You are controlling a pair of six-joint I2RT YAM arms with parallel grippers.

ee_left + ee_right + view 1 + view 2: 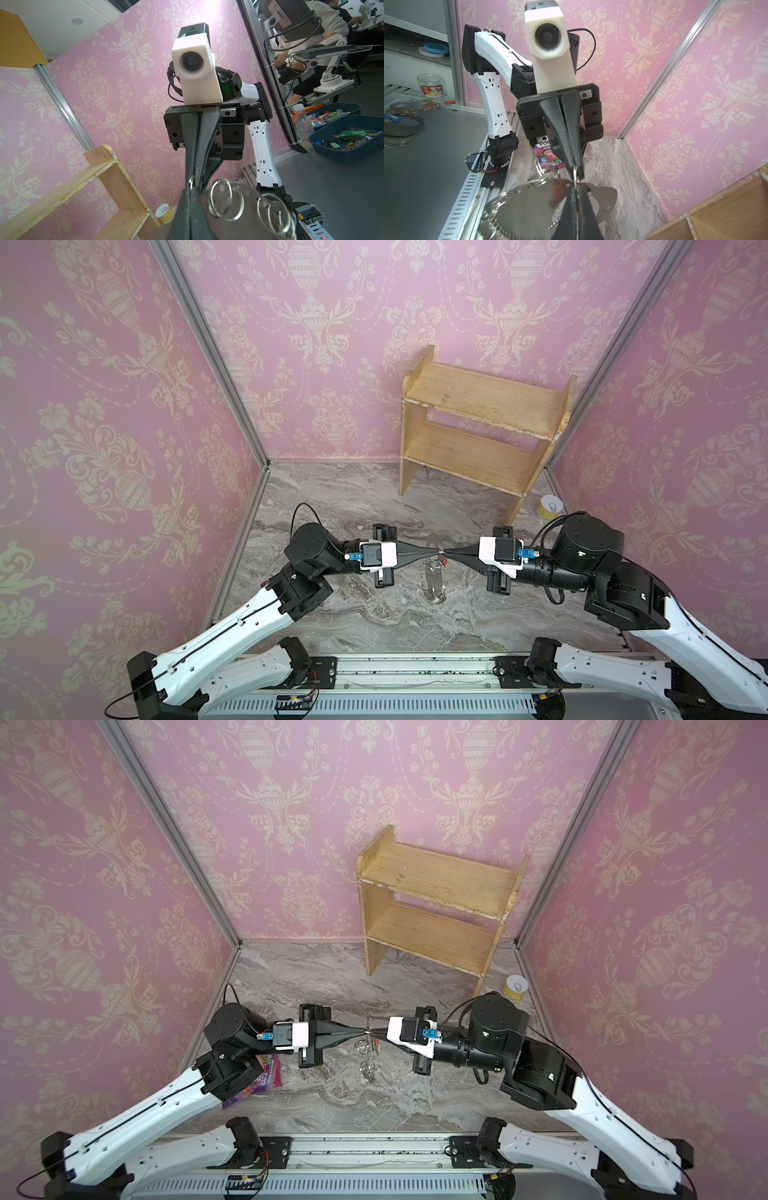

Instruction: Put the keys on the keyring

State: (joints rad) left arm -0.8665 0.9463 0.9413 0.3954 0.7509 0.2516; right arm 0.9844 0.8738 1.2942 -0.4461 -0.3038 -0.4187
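Note:
The keyring is a flat grey crescent plate edged with silver split rings. It hangs in mid-air over the marble table between my two grippers, which meet tip to tip. My left gripper is shut on one split ring at the plate's edge. My right gripper is shut too, with a sliver of the keys' red tag between its fingers. The metal key itself is hidden. The plate and its rings fill the near part of both wrist views.
A wooden two-tier shelf stands at the back right, with a yellow can beside its foot. A purple sweet packet lies on the table under the left arm. Pink walls close in three sides.

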